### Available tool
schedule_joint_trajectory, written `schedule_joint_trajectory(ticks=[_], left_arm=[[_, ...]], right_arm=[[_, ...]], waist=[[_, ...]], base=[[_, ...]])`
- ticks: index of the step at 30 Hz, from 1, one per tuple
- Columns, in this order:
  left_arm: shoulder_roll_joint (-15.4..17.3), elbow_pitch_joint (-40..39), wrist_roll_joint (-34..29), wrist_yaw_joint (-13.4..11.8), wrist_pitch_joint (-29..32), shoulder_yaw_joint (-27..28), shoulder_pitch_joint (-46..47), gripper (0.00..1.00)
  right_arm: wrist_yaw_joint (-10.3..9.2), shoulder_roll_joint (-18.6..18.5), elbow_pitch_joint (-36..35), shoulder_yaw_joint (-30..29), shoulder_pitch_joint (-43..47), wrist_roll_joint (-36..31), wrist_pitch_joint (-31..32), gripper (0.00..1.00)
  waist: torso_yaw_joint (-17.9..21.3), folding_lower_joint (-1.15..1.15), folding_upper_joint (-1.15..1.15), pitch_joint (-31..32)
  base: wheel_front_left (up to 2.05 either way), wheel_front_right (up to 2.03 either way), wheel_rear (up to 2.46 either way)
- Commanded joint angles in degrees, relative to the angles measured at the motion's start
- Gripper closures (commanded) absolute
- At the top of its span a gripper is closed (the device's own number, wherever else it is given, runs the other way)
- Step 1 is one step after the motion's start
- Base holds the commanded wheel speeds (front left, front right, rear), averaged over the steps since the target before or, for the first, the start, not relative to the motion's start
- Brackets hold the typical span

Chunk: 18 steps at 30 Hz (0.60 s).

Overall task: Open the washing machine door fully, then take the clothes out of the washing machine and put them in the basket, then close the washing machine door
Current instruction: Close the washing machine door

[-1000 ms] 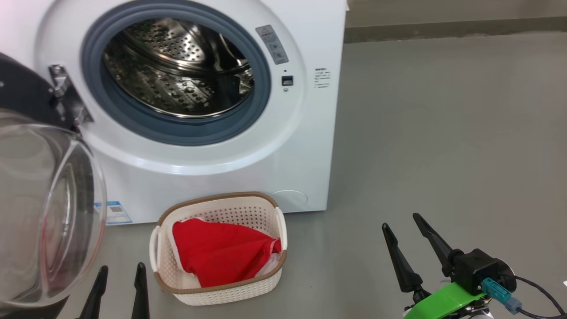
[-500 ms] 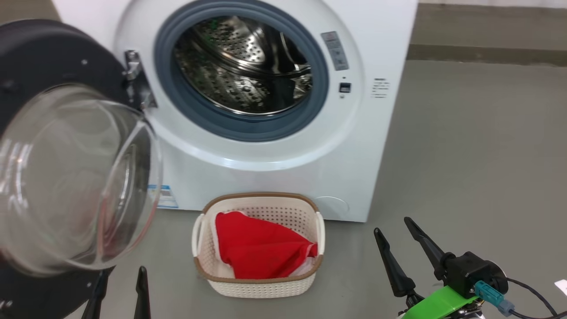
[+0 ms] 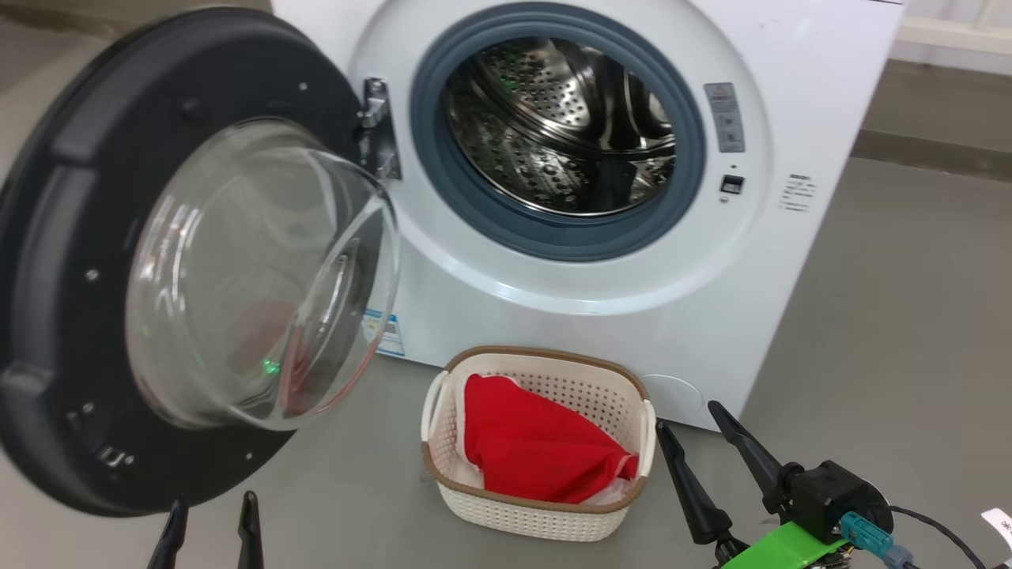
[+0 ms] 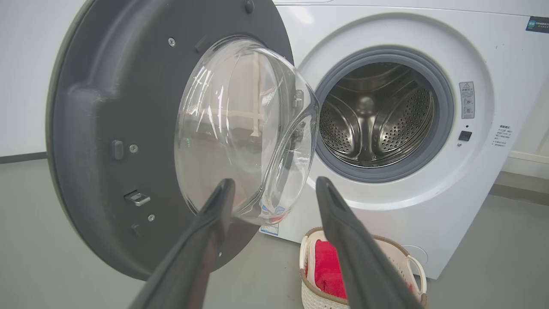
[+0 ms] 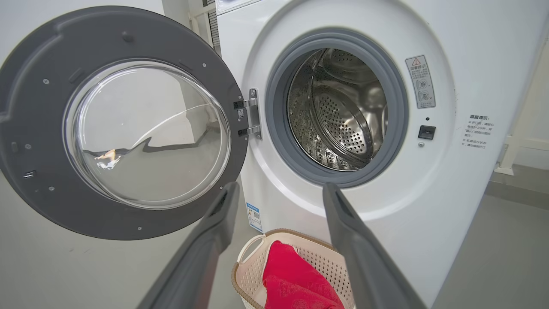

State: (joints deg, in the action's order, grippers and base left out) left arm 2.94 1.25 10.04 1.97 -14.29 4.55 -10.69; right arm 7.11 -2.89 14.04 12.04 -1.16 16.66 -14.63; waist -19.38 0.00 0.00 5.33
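Washing machine (image 3: 553, 316) bears warning sticker (image 5: 420, 81) and blue label (image 5: 254, 216), unreadable.

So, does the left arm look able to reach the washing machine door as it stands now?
Probably yes. The left gripper is open and empty, and the washing machine door stands swung open just ahead of it with nothing between. The basket sits off to its right.

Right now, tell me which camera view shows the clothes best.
The head view: the clothes lie unblocked, seen from above, in the basket. The left wrist view gives just a red strip low in the frame; the right wrist view cuts them at the bottom edge.
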Motion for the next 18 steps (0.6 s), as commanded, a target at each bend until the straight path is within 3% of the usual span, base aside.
schedule_joint_trajectory(ticks=[1, 18], left_arm=[[0.8, -2.0, -0.8, -0.5, -0.2, 1.9, 1.4, 0.0], [0.5, -3.6, 1.8, -4.3, 0.6, 3.7, 0.1, 0.0]], right_arm=[[0.37, 0.0, -1.6, 1.6, -0.9, 0.5, -0.4, 0.0], [0.37, 0.0, -0.7, 4.7, -3.7, 1.0, -0.4, 0.0]], waist=[[-3.0, 0.0, 0.0, 0.7], [-6.1, 0.0, 0.0, -1.0]], base=[[0.0, 0.0, 0.0], [0.0, 0.0, 0.0]])
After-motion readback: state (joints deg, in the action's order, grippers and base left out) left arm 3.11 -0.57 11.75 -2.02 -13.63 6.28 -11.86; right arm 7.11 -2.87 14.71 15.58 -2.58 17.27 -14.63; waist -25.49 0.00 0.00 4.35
